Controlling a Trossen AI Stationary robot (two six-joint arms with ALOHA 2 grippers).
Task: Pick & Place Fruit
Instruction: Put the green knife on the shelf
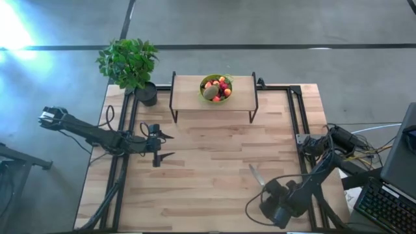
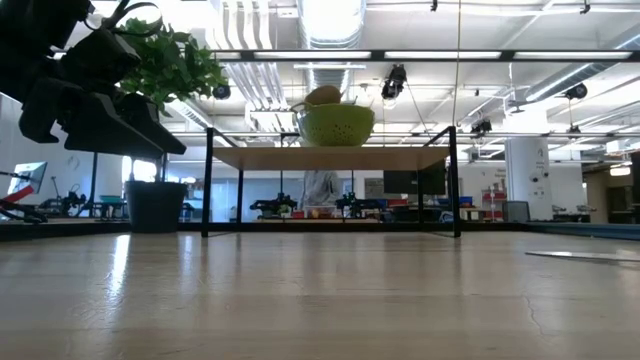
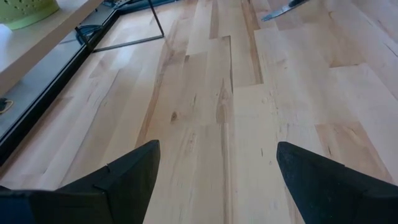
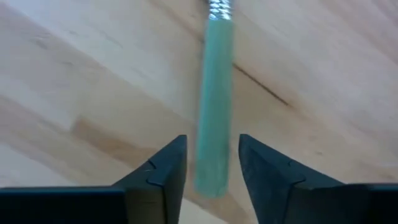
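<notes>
Judging by the fruit [image 1: 216, 89] piled in the bowl [image 1: 207, 82] at top centre, you look nearly done: right gripper [image 4: 211, 163] straddles the knife [image 4: 214, 106], jaws parted, not clamping; left gripper [image 1: 162, 146] hangs wide open mid-left.

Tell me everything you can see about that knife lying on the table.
The knife is slim, with a pale green handle and a light blade. It lies flat on the wooden table, toward its right front part. The right gripper sits at the handle's end, a finger on either side with slight gaps, so a firm grip cannot be confirmed.
</notes>
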